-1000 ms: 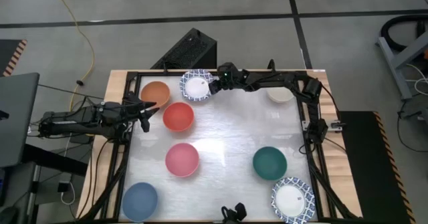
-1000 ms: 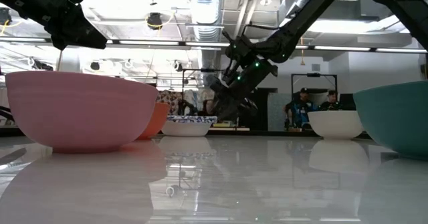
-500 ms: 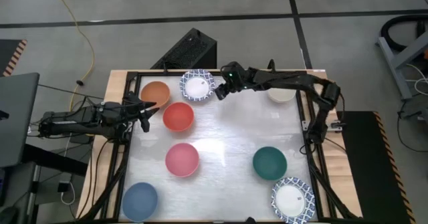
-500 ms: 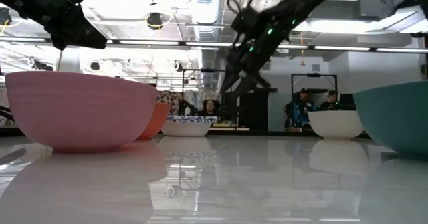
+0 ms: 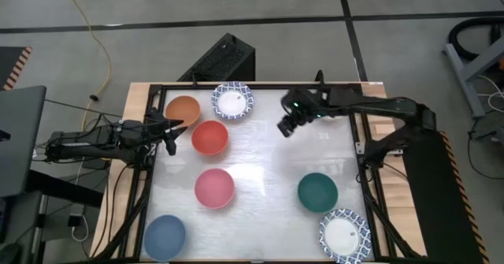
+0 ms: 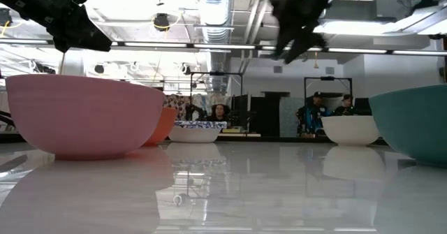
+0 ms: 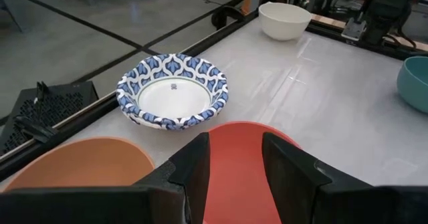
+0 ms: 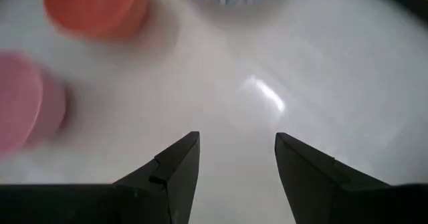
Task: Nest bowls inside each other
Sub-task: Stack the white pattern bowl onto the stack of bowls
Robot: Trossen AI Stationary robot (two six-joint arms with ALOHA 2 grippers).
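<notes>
Several small bowls rest on their bases on the white table. An orange bowl (image 5: 183,110), a blue-patterned bowl (image 5: 232,101) and a red bowl (image 5: 210,137) stand at the far left. A pink bowl (image 5: 214,187), a blue bowl (image 5: 164,236), a green bowl (image 5: 317,192) and a second patterned bowl (image 5: 344,234) stand nearer. A cream bowl (image 7: 284,20) stands at the far right. My right gripper (image 5: 285,128) hangs open and empty above bare table, right of the far patterned bowl. My left gripper (image 7: 234,147) stands open and empty by the red bowl at the left edge.
A black frame (image 5: 150,169) runs around the table. In the high view my right arm (image 5: 362,106) crosses over the cream bowl's place. Bare table lies in the middle (image 5: 272,165). People sit in the room beyond the far edge (image 6: 314,112).
My right gripper has risen from beside the far patterned bowl and swung toward the table's right and a little toward the near edge. It tips more steeply downward and stays open and empty. The bowls have kept their places.
</notes>
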